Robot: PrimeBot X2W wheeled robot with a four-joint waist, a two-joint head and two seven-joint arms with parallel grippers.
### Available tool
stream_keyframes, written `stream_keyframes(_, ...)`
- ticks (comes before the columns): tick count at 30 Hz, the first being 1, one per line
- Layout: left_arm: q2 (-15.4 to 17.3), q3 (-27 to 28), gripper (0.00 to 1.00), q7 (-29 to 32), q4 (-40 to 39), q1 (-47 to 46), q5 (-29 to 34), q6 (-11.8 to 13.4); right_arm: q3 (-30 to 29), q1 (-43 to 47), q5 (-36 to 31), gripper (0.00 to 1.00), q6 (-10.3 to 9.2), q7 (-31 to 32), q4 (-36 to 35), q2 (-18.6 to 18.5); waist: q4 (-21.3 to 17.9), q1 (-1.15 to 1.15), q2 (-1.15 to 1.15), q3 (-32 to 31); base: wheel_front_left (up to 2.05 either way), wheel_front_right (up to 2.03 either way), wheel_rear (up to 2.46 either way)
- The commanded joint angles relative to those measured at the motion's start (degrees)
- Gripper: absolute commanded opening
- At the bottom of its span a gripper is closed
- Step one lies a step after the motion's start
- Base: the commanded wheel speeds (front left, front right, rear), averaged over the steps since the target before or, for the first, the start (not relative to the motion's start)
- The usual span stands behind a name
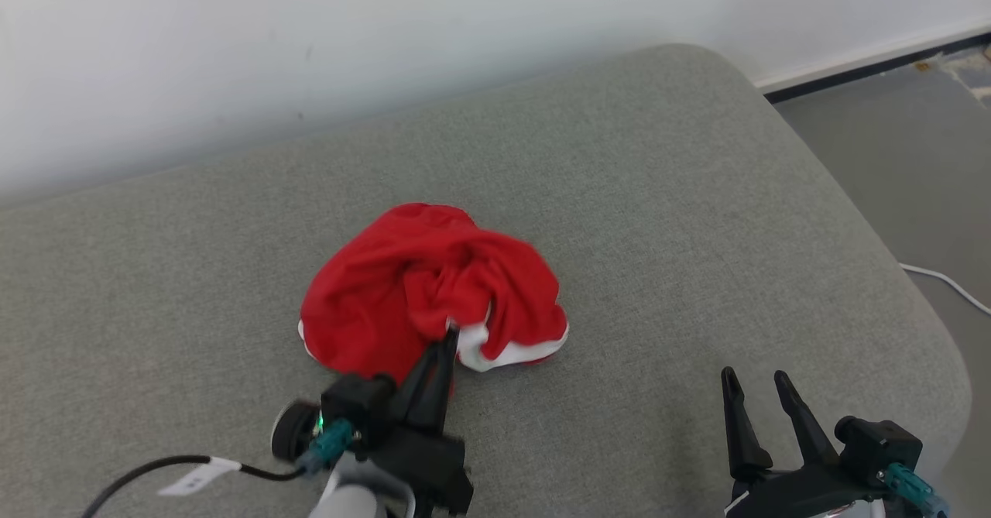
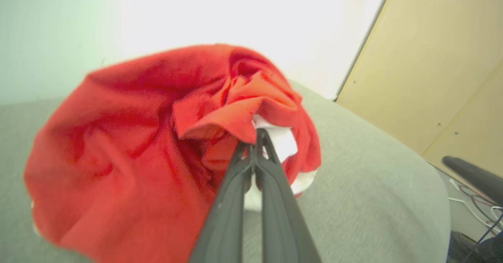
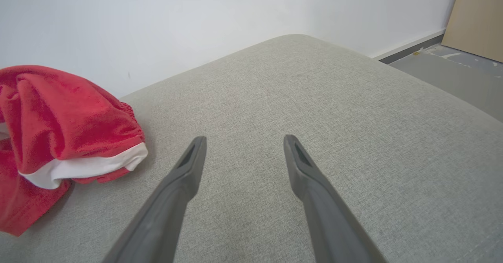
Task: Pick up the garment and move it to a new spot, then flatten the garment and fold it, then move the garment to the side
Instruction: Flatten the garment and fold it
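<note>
The garment [image 1: 428, 292] is a crumpled red piece with a white hem, heaped in the middle of the grey cushion [image 1: 658, 216]. My left gripper [image 1: 450, 334] reaches into its near edge from below, and in the left wrist view my left gripper [image 2: 256, 136] is shut on a fold of the garment [image 2: 149, 145] where red meets white. My right gripper [image 1: 754, 380] stands open at the lower right, above bare cushion. From the right wrist, my right gripper [image 3: 243, 143] has nothing between its fingers, and the garment [image 3: 59, 133] lies to its left.
The cushion ends at a rounded edge on the right, with grey floor [image 1: 913, 154] and a white cable [image 1: 944, 282] beyond. A white wall [image 1: 387, 46] runs behind the cushion. A tan panel [image 2: 440, 66] stands past the cushion's far corner.
</note>
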Motion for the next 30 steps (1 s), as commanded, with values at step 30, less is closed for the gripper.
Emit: stream_keyframes(30, 5.54, 2.35, 0.00, 6.57, -17.04, -0.96, -9.65, 6.56, -0.66, 1.28, 0.25, 1.00, 0.20, 0.38, -0.14, -0.02, 4.43, -0.01, -0.01, -3.01, 0.00, 0.00, 0.00)
